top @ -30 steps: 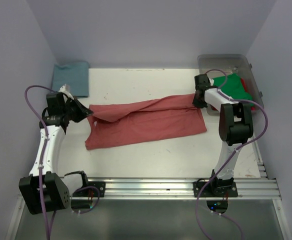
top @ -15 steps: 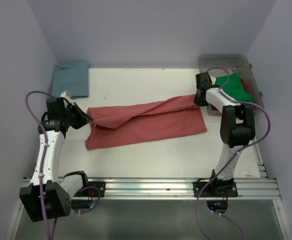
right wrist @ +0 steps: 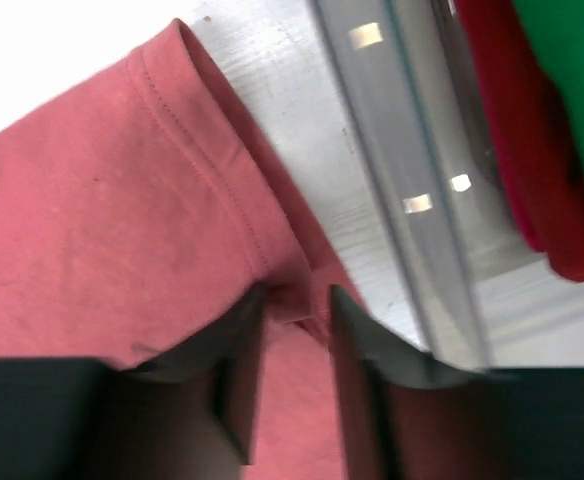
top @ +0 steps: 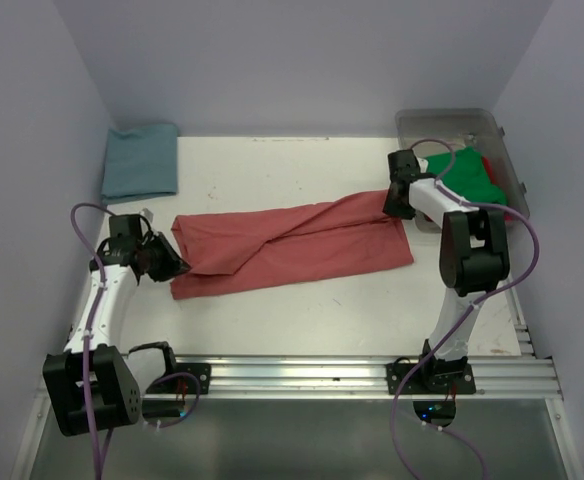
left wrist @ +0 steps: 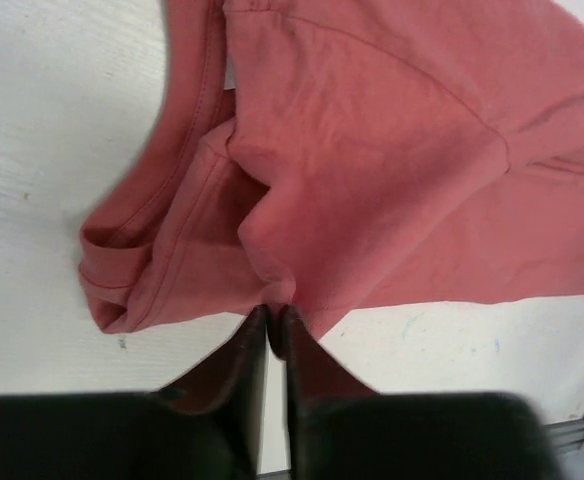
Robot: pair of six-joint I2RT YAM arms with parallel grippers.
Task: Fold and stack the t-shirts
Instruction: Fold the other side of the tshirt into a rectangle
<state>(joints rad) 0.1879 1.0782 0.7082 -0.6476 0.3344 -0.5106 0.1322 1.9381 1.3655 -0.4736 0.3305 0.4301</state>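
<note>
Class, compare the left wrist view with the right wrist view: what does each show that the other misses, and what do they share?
Only the left wrist view shows the left gripper, closed on a bunched end of the salmon shirt. Only the right wrist view shows the right gripper, the clear bin and the green shirt and red shirt inside it. Both show the salmon shirt on the white table.

Plain salmon-red shirt (top: 292,240) on a white table (top: 302,300), dusty teal shirt (top: 140,160), bright green shirt (top: 467,172), darker red shirt (right wrist: 517,150), pale lilac walls (top: 302,60)
</note>
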